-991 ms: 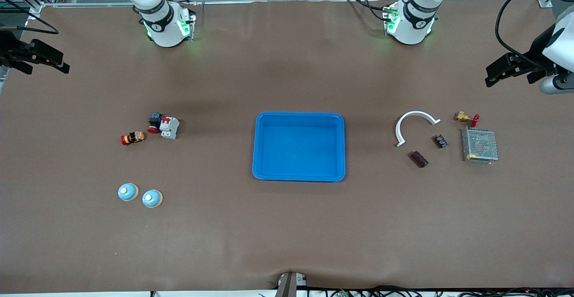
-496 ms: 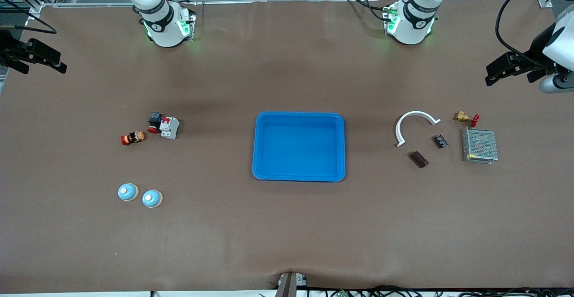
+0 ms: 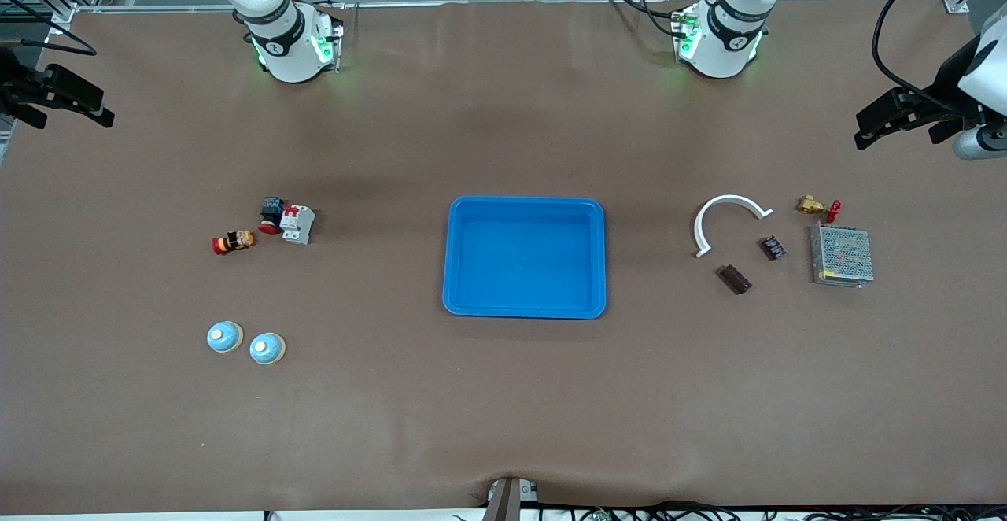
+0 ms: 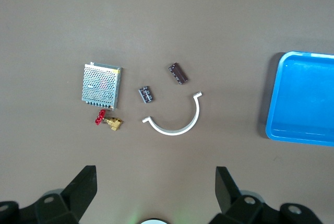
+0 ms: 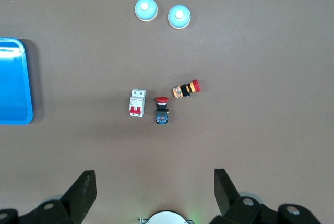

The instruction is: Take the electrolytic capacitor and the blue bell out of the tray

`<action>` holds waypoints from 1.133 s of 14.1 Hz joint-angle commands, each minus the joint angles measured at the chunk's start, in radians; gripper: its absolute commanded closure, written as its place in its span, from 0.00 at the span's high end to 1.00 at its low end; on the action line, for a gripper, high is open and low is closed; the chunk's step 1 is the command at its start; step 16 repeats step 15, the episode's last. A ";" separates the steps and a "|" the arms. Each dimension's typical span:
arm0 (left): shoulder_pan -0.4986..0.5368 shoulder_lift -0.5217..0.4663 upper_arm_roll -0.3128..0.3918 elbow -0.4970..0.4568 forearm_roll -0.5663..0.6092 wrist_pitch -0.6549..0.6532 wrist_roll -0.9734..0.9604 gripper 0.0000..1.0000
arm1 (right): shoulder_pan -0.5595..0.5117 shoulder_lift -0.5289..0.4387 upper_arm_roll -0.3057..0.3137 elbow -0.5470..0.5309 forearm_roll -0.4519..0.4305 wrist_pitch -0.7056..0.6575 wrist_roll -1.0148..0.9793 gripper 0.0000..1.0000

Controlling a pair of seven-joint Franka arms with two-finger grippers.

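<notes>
Looking done: your tray (image 3: 464, 301) is empty, bells (image 3: 225, 337) and capacitors (image 3: 734, 278) sit on the desk (image 3: 503, 411), both hands released at the ends: left hand (image 3: 885, 121), right hand (image 3: 75, 100).

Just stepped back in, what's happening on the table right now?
Nothing is being handled. The blue tray sits mid-table with nothing in it. Two blue bells lie on the table toward the right arm's end, and two dark capacitors toward the left arm's end. The left tool and right tool hang open and empty over their own ends of the table, both arms waiting.
</notes>
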 commanded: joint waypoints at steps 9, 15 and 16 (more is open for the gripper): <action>-0.002 -0.006 0.000 0.012 -0.017 -0.023 0.011 1.00 | -0.015 -0.009 0.011 0.008 0.002 0.001 0.011 1.00; 0.000 -0.006 -0.024 0.012 -0.014 -0.026 0.005 1.00 | -0.015 -0.003 0.011 0.008 0.002 0.001 0.010 1.00; 0.000 -0.006 -0.024 0.012 -0.014 -0.026 0.005 1.00 | -0.015 -0.003 0.011 0.008 0.002 0.001 0.010 1.00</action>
